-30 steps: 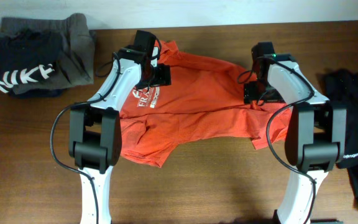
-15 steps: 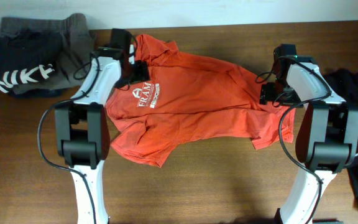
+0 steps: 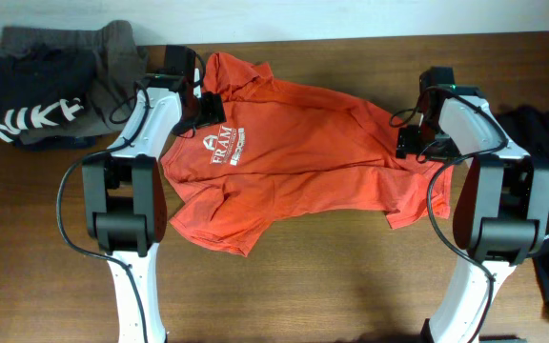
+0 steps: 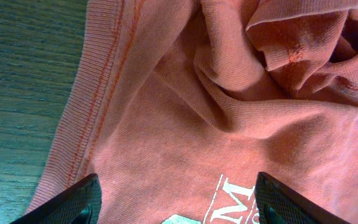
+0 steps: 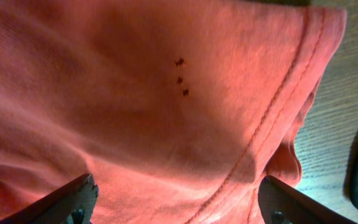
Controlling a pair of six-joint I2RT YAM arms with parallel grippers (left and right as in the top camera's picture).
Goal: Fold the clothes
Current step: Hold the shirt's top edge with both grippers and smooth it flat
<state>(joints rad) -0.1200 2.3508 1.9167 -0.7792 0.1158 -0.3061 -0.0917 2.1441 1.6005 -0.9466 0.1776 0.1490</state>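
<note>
Overhead, red shirt (image 3: 294,152) spread on the counter (image 3: 351,276) between dark clothes (image 3: 55,86), only my wrist views catching its hem stitching (image 4: 82,124) and three dark specks (image 5: 181,78), my left hand (image 3: 204,108) and right hand (image 3: 411,143) wide open over it, gripping nothing.

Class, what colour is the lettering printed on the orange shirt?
White; the lettering shows best on the shirt in the overhead view.
</note>
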